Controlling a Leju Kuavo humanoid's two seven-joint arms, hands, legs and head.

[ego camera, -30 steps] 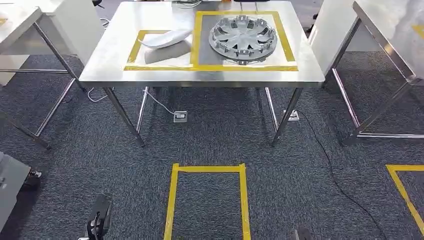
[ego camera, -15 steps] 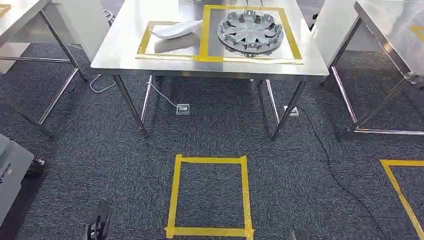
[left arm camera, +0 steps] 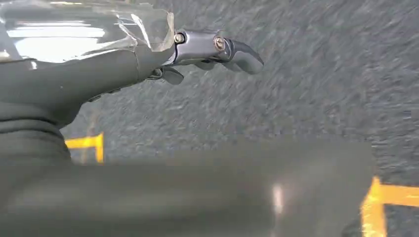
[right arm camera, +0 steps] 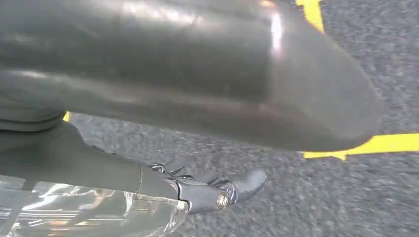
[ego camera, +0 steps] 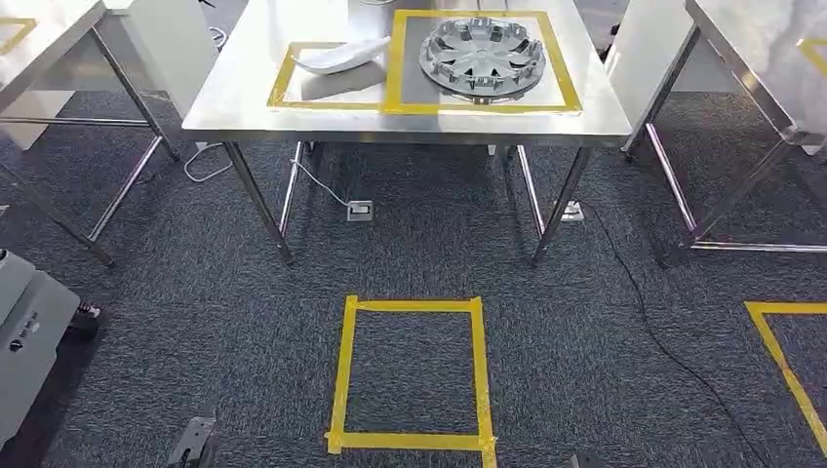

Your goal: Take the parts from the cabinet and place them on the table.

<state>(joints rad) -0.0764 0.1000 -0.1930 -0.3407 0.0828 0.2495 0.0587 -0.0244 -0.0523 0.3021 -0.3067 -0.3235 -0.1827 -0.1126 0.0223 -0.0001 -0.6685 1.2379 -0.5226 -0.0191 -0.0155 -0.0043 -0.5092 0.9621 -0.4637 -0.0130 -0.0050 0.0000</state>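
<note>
A silver wheel cover (ego camera: 481, 57) lies in the larger yellow-taped frame on the steel table (ego camera: 293, 117) ahead of me. A white curved part (ego camera: 339, 57) lies in the smaller taped frame to its left. Both arms hang at my sides over the carpet, far from the table. My left hand (ego camera: 194, 447) shows at the lower edge of the head view; in the left wrist view this hand (left arm camera: 212, 49) has its fingers stretched out and holds nothing. My right hand (right arm camera: 217, 192) also holds nothing, with its fingers loosely extended above the floor.
A yellow tape square (ego camera: 410, 375) marks the carpet in front of me, and another tape outline (ego camera: 790, 361) lies at the right. Steel tables stand at the left (ego camera: 39, 39) and right (ego camera: 761, 58). A black cable (ego camera: 663, 341) crosses the floor. A grey box (ego camera: 24, 341) sits at the left.
The whole picture has shifted: the table has slid up and away and more of the floor square shows, so the camera has moved back. The parts on the table have not moved.
</note>
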